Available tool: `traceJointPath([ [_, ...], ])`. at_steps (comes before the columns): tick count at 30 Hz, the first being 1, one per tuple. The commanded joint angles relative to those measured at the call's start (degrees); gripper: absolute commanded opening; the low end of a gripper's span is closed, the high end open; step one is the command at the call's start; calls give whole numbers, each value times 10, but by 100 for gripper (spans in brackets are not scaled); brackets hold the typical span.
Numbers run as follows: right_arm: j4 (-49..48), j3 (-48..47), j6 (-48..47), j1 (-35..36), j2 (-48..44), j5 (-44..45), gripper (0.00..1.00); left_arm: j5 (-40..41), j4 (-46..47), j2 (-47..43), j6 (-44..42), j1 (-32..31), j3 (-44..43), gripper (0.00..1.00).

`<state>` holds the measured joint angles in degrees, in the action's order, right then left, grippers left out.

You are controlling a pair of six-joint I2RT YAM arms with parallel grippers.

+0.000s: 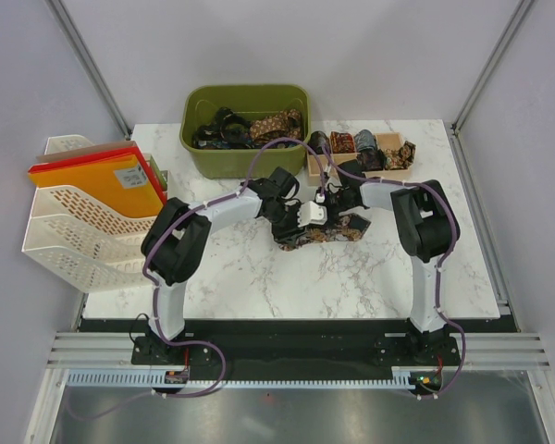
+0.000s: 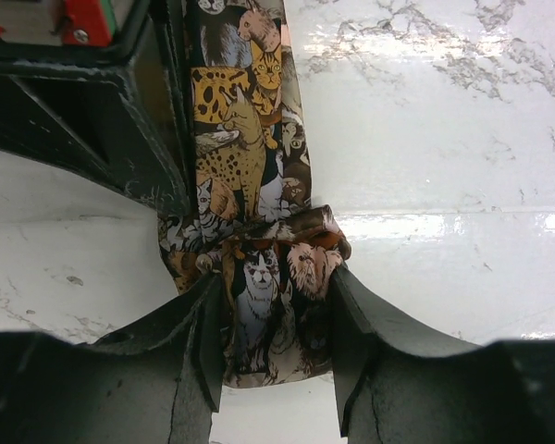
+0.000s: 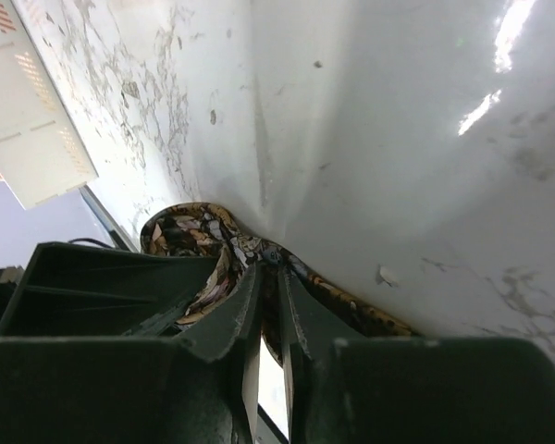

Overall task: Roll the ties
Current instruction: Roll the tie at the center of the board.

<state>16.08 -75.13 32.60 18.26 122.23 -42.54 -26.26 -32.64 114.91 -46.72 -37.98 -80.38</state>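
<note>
**One tie barely begun, a bin of them waiting**

From my seat, the marble tabletop (image 1: 259, 287) fills the middle of the overhead view. At its left edge stands a white file rack (image 1: 74, 245) with orange folders (image 1: 102, 180), which have no part in this job. At upper centre sits the green bin (image 1: 245, 165), holding a tangle of loose ties (image 1: 259, 125); I cannot count them. Just right of the bin, a shallow brown tray (image 1: 375, 174) carries several rolled ties (image 1: 365, 143), so I judge part of the work is done.

The tie (image 1: 331, 233) I am working on lies at the centre of the tabletop, under both arms. In the left wrist view it shows a cat print and runs from the top of the frame down to bottom centre. Its lower end is turned over into a first fold or two. The roll looks barely started, with the length that shows lying flat.

The left gripper (image 2: 273, 305) pinches that folded end across its width, one finger against each edge. The right gripper (image 3: 268, 273) has its fingers nearly pressed together with a thin slit between them, tips down at the tie. Whether it has any fabric nipped I cannot tell.

As I read it, what is left is to finish this roll, set it in the tray, then work through the bin.
</note>
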Motion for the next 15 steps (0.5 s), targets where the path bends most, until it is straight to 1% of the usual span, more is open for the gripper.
traceJointPath([
  [1,66,8,-72,13,43,93,19,10,-81,23,10,25,31,2],
  [8,95,0,-102,17,58,119,16,-5,-31,-19,42,49,32,2],
  [15,102,8,-113,20,58,124,14,-5,2,-21,72,54,23,2],
])
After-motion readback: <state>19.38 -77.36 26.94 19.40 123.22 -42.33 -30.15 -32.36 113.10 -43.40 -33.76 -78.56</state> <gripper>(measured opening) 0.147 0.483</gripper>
